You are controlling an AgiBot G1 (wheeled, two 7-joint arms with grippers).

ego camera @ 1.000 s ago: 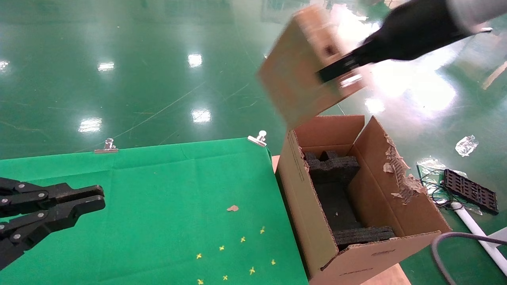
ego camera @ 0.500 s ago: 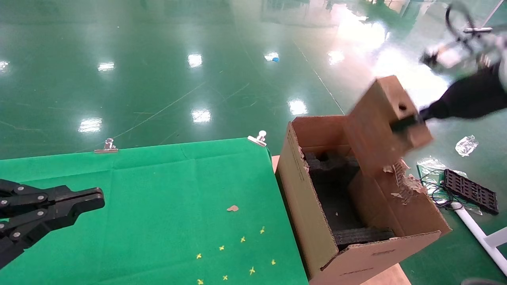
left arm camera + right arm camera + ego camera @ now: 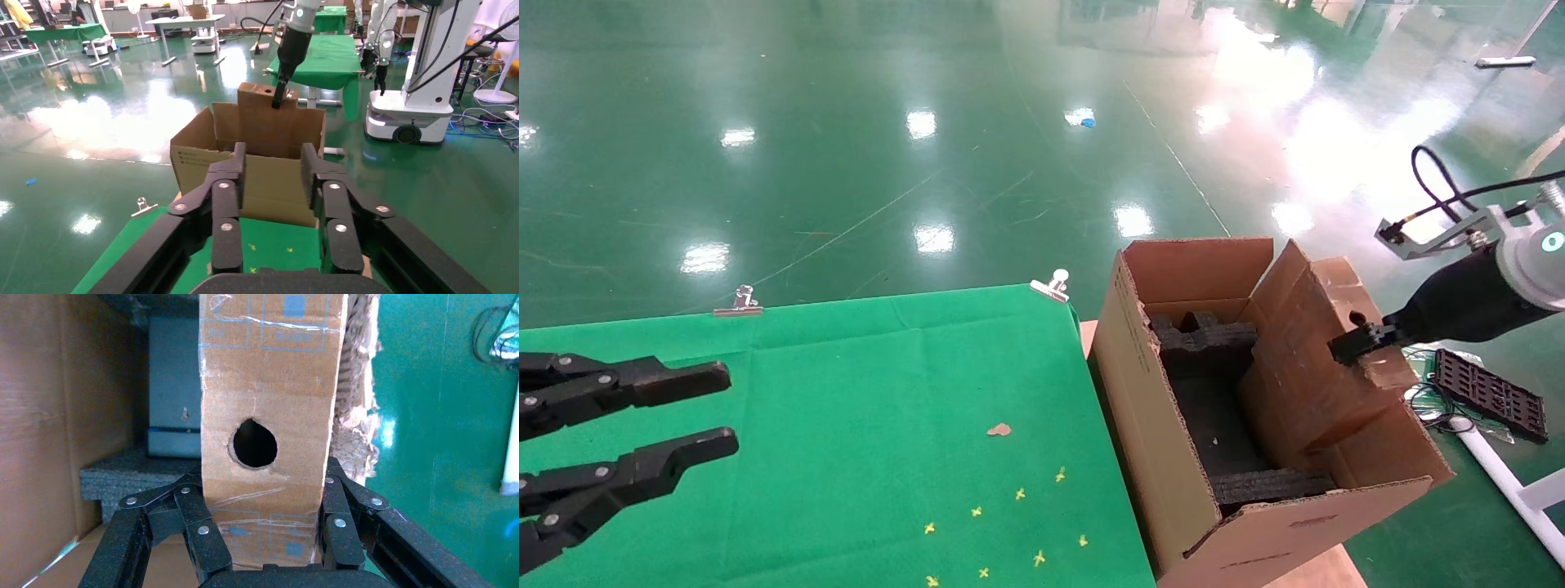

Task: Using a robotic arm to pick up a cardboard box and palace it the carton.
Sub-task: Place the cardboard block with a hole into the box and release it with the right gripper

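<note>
Two grippers are in view: the left gripper [image 3: 695,412] is parked over the green cloth [image 3: 862,392] with its fingers slightly apart and empty. Further right, the cardboard box [image 3: 1324,351] is gripped at its upper end by the right gripper [image 3: 1352,343] – upright, partly lowered inside the carton [image 3: 1164,457] against its right flap – so it can be judged to slide down beside the black foam [image 3: 1205,343].

You have a green cloth [image 3: 862,408] over the table, pinned at its far edge by two metal clips [image 3: 738,302], with a brown scrap [image 3: 999,429] and small yellow cross marks [image 3: 1009,531] on it. On the glossy green floor [image 3: 846,147] you can see a black grid tray [image 3: 1489,394], a white pipe [image 3: 1512,490] and a blue speck [image 3: 1088,122].
</note>
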